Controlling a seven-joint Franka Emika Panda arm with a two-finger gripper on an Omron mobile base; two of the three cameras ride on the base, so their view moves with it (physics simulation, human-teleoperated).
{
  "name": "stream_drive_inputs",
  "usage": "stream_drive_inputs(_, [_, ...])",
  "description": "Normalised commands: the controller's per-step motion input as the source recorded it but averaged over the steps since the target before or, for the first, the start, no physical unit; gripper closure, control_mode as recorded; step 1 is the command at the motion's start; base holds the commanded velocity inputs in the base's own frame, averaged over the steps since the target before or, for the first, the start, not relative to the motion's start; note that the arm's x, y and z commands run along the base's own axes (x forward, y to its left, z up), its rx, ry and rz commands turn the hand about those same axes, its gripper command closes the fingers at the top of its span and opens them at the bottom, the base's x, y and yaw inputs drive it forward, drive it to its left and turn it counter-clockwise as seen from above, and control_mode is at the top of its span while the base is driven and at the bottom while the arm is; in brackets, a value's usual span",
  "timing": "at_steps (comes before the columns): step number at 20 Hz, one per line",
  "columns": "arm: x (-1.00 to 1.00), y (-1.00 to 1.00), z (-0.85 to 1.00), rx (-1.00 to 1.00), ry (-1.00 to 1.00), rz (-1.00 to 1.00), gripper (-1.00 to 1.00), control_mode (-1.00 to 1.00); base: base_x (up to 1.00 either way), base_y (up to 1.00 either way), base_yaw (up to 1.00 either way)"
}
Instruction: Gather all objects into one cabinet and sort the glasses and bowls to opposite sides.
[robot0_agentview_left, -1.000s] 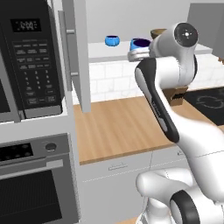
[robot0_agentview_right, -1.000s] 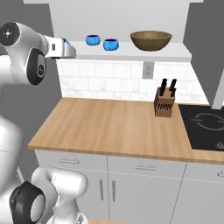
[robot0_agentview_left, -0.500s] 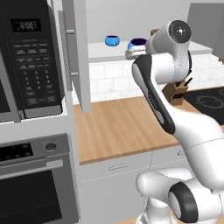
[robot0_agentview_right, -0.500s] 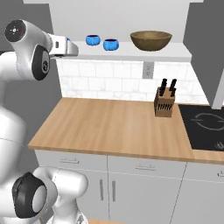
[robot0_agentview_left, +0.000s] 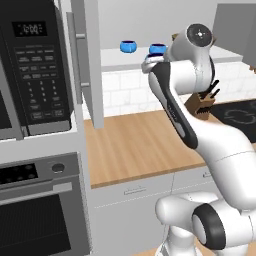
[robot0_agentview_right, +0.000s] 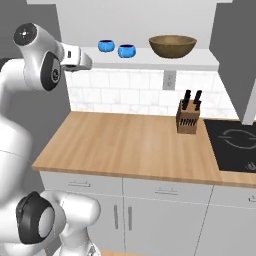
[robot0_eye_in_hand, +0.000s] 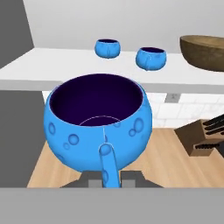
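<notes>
My gripper (robot0_eye_in_hand: 109, 177) is shut on the handle of a bright-blue cup (robot0_eye_in_hand: 98, 127), held upright just below and in front of the cabinet's white bottom board (robot0_eye_in_hand: 65, 65). The cup's dark-blue inside looks empty. On the board stand two more blue vessels (robot0_eye_in_hand: 107, 47) (robot0_eye_in_hand: 151, 58), with the wide brown wooden bowl (robot0_eye_in_hand: 203, 52) to their right. From the right base view, the gripper (robot0_agentview_right: 84, 61) is at the board's (robot0_agentview_right: 150, 59) left end, left of the vessels (robot0_agentview_right: 106, 46) (robot0_agentview_right: 126, 50) and the bowl (robot0_agentview_right: 172, 46). A sliver of the held cup (robot0_agentview_left: 150, 56) peeks out behind the arm.
Below the cabinet runs a wooden counter (robot0_agentview_right: 125, 145) with a knife block (robot0_agentview_right: 187, 119) and a black cooktop (robot0_agentview_right: 235, 145) to the right. A microwave (robot0_agentview_left: 35, 75) and an oven (robot0_agentview_left: 40, 220) stand at the left. A dark grey cabinet side (robot0_eye_in_hand: 15, 26) rises left of the board.
The arm has shifted slightly, bringing the hand and the held cup a little closer to the left end of the cabinet board. The grip on the cup is unchanged.
</notes>
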Motion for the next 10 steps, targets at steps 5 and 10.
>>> stream_drive_inputs(5, [0.24,0.00,-0.02,0.00,0.02,0.00,1.00,-1.00,0.00,0.00,0.00])
stream_drive_inputs(10, [0.33,0.00,0.00,0.00,0.00,0.00,1.00,-1.00,0.00,0.00,0.00])
